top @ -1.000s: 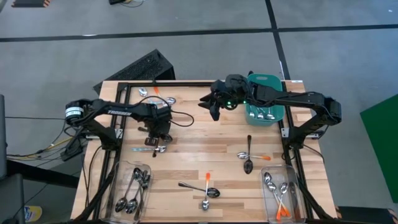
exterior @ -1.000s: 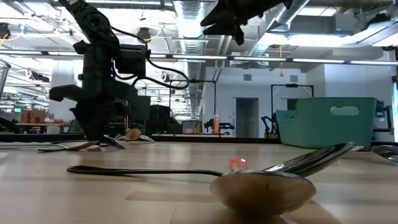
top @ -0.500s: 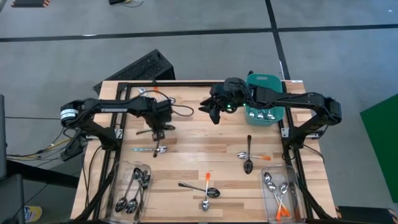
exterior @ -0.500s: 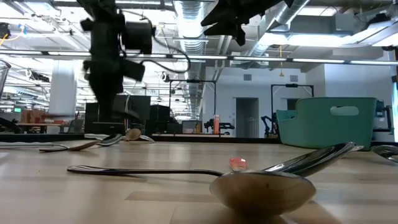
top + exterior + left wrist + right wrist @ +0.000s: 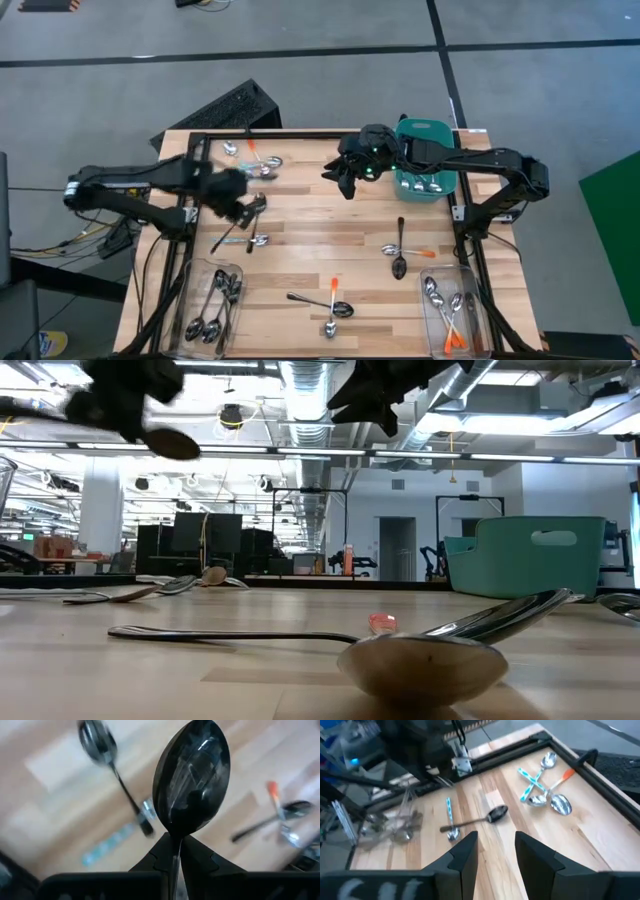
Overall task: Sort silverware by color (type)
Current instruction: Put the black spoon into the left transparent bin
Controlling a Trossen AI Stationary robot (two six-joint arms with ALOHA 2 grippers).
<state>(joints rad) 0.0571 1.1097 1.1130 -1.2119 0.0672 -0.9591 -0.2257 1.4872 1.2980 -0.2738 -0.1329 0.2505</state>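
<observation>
One dark spoon (image 5: pixel 190 777) | left gripper (image 5: pixel 172 855) clamped on thin handle | stiff, slick, light | right gripper (image 5: pixel 492 851) parted, empty, above bench (image 5: pixel 300 240)

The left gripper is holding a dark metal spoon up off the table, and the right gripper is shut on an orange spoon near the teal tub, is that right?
Not quite. The right gripper is open and empty in the right wrist view. The rest holds: the left gripper holds a dark metal spoon aloft, and the right hovers near the teal tub.
</observation>
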